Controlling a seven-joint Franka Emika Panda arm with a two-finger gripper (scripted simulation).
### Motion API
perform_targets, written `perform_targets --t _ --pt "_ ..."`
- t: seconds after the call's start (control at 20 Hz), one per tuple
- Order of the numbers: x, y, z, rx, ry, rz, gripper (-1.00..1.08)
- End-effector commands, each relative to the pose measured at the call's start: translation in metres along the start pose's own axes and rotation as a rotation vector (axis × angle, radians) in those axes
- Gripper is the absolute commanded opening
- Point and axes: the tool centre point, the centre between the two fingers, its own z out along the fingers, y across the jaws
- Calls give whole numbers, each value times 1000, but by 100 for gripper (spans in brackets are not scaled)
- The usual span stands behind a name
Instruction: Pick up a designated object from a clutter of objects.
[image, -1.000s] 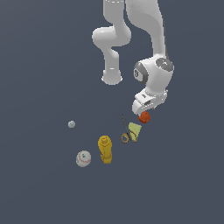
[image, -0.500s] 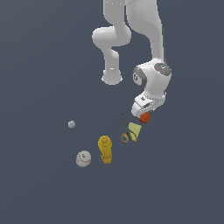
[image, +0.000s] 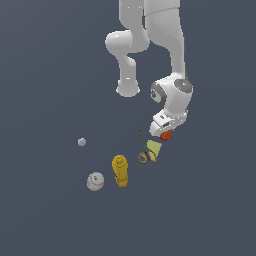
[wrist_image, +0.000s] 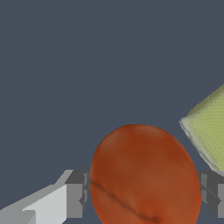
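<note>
Since a second ago, only the arm has shifted: its wrist has sunk a little lower over the orange ball (image: 166, 135), while the clutter on the counter (image: 50, 75) lies where it did. The jaws (wrist_image: 144, 197) now straddle the ball, one finger (wrist_image: 76, 194) on each side of it. In the wrist view the pads look to be right at the ball's skin, but I cannot tell whether they are pressing it or merely beside it. The ball rests on the counter between the jaws, with the yellow-green wedge (image: 154, 149) just beyond one finger. Well away from the jaws lie the scissors, yellow bottle (image: 120, 170), baseball (image: 95, 181) and tiny pale ball (image: 82, 142). To my eye, the descent is finished and closing comes next.
</note>
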Motion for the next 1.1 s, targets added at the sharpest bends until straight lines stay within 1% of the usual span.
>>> perform_targets --t 0.0,0.6,0.8,1.05 --pt "0 0 1 0 0 0 -100" --pt "1 1 -2 -1 2 0 -100" --pt "3 7 -11 -1 2 0 -100" --pt "9 22 -33 0 1 -1 -100"
